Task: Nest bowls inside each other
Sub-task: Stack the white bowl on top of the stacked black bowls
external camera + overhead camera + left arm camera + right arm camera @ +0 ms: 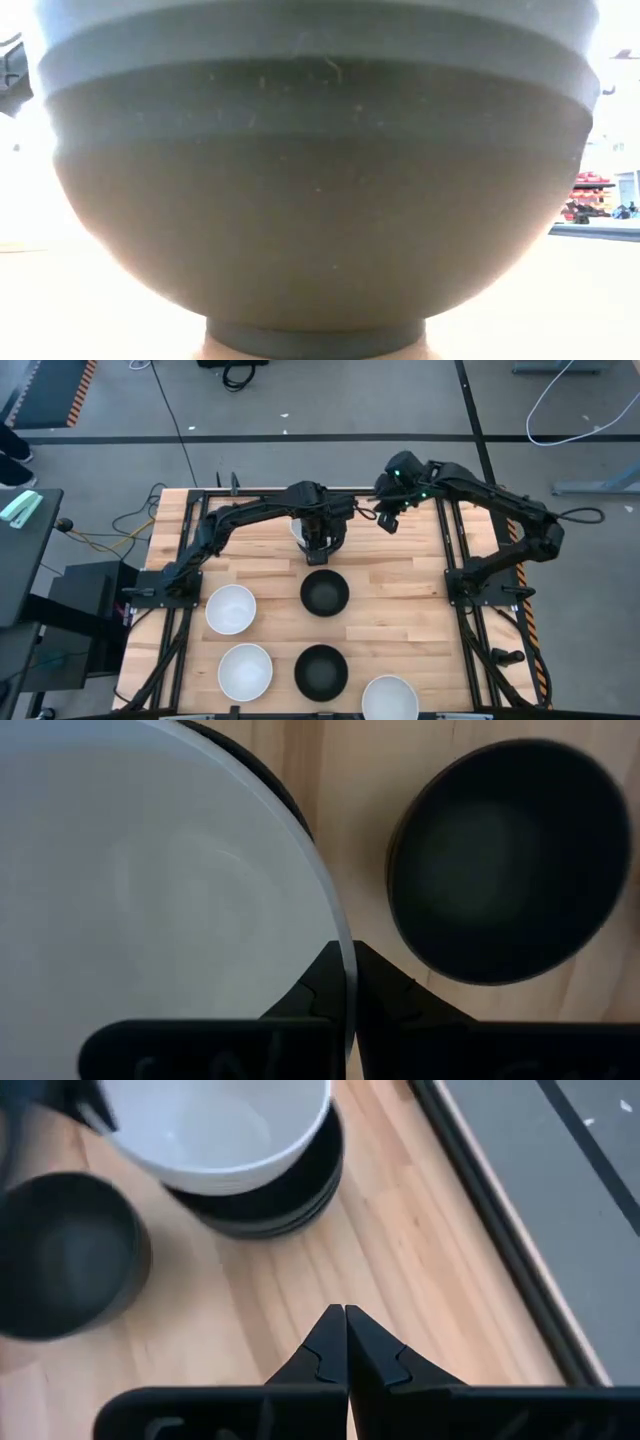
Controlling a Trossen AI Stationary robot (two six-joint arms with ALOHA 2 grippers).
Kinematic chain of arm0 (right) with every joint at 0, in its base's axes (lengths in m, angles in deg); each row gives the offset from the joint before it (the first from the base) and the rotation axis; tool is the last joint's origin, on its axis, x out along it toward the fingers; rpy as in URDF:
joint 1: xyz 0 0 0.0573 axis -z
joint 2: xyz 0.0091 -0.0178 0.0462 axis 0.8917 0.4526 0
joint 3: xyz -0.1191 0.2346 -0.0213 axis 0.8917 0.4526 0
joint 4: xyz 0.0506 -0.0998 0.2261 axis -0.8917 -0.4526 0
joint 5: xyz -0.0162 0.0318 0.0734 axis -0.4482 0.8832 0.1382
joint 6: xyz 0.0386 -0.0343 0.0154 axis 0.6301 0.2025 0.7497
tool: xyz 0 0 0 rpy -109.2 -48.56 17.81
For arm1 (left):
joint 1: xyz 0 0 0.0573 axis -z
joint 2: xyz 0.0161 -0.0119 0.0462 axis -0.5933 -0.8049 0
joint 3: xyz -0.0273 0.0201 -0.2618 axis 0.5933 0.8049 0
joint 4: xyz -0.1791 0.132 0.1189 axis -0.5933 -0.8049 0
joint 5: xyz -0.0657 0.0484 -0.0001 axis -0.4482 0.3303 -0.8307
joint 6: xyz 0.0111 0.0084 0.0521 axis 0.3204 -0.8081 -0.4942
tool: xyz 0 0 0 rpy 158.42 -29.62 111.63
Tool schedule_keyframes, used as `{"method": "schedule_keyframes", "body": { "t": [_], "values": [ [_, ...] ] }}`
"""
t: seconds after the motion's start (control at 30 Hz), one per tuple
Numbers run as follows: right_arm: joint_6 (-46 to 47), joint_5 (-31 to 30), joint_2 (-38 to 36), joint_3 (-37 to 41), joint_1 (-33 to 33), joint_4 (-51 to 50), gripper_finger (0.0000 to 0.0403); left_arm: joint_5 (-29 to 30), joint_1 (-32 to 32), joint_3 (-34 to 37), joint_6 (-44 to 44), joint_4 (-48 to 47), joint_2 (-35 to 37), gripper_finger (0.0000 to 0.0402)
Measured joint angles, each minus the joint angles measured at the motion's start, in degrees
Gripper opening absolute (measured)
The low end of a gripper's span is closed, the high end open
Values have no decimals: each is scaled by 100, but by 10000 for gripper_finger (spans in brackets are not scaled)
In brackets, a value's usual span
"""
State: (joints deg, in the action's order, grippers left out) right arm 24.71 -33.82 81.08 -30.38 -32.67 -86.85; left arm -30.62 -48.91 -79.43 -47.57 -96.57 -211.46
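Observation:
My left gripper (320,543) stands at the table's far middle, shut on a white bowl (299,529). That bowl is over a stack of black bowls (275,1200); whether it rests in the stack I cannot tell. My right gripper (388,517) hovers to the right of the stack, shut (346,1325) and touching nothing. One black bowl (324,592) sits just nearer than the stack. Nearer still stand two white bowls (230,608) (245,670), a black bowl (321,670) and a third white bowl (390,700). The low view is filled by one black bowl (320,180) standing on its foot. My left gripper pinches the white bowl's rim (346,955) on its near side, one finger inside the bowl and one outside. The fingers come from above, pointing down. The bowl is roughly upright over the black stack, whose rim (262,768) shows just beyond the white rim.
Black metal rails (455,550) run along the table's left and right sides. Bare wood (400,620) lies between the bowls and the right rail. The table's far right edge and grey floor (560,1200) show past the stack.

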Motion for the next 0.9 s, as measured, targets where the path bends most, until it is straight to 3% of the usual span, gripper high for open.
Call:
{"method": "schedule_keyframes", "body": {
  "t": [0.27,0.4,0.53,0.9],
  "values": [
    [361,-296,-637,1346,-318,342,0,21,-101,2,-230,110,-145,11],
    [516,-357,-953,2072,-364,734,0,570,-144,0,-234,259,-145,11],
    [631,-361,-1143,2571,-361,909,0,621,-203,-6,-234,274,-221,11],
    [808,-369,-1353,2871,-736,1141,0,649,-196,-2,-234,336,-644,11]
  ]
}}
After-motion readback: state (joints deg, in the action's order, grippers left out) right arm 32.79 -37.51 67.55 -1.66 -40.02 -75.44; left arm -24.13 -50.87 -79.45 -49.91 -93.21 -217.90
